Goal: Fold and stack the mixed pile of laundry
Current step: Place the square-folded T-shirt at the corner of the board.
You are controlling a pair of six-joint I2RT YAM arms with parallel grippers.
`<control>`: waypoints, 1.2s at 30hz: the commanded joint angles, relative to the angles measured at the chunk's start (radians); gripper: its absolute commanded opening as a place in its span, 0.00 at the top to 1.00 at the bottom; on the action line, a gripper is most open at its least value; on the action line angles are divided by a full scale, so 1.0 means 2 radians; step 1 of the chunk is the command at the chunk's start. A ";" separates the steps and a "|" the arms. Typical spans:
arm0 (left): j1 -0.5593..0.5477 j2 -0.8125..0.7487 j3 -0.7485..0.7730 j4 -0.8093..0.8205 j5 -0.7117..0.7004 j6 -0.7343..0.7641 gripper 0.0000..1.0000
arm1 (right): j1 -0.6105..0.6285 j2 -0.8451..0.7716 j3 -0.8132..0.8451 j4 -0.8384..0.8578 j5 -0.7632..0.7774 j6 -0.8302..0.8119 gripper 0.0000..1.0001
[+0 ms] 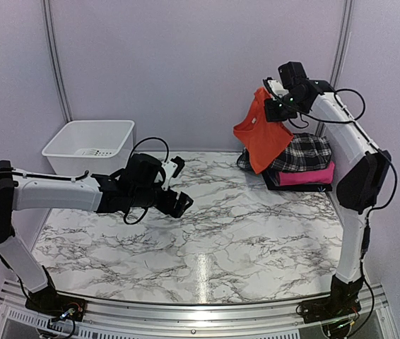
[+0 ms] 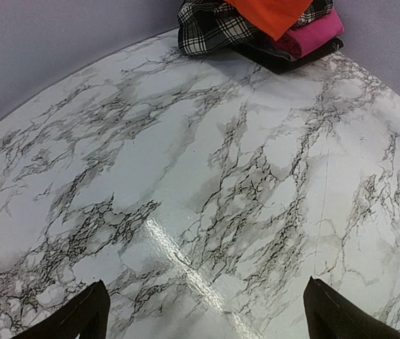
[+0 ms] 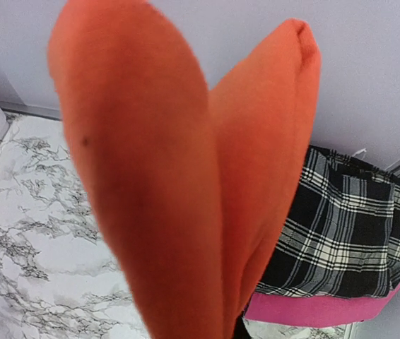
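Right gripper (image 1: 271,103) (fingers hidden) behind orange t-shirt (image 1: 260,138)

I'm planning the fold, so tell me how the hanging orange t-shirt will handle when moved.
Likely floppy: the orange t-shirt hangs in limp folds from the right gripper, keeping no shape. Probably light, since one pinch at its top carries it. Its lower end hangs right by the plaid shirt, so it might brush or drag that.

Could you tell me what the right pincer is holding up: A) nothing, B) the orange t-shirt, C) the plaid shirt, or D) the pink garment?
B: the right pincer grips the orange t-shirt, which hangs above the plaid shirt.
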 commanded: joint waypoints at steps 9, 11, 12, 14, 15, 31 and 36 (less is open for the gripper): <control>0.000 0.009 0.020 -0.015 0.009 0.012 0.01 | -0.080 -0.014 -0.041 0.054 -0.053 -0.013 1.00; 0.000 0.007 0.021 -0.017 0.005 0.017 0.01 | -0.096 0.000 -0.051 0.063 -0.053 -0.014 1.00; 0.000 0.006 0.021 -0.019 0.002 0.018 0.01 | -0.105 0.006 -0.052 0.065 -0.053 -0.014 1.00; 0.000 0.007 0.021 -0.024 -0.002 0.020 0.01 | -0.125 0.016 -0.051 0.076 -0.065 -0.014 1.00; 0.000 0.006 0.021 -0.025 -0.003 0.021 0.01 | -0.137 0.019 -0.051 0.083 -0.071 -0.014 1.00; 0.010 0.029 0.046 -0.058 0.009 0.043 0.01 | -0.246 0.107 -0.055 0.150 -0.154 -0.018 0.83; 0.015 0.031 0.052 -0.065 0.014 0.044 0.01 | -0.253 0.109 -0.064 0.148 -0.081 0.003 0.53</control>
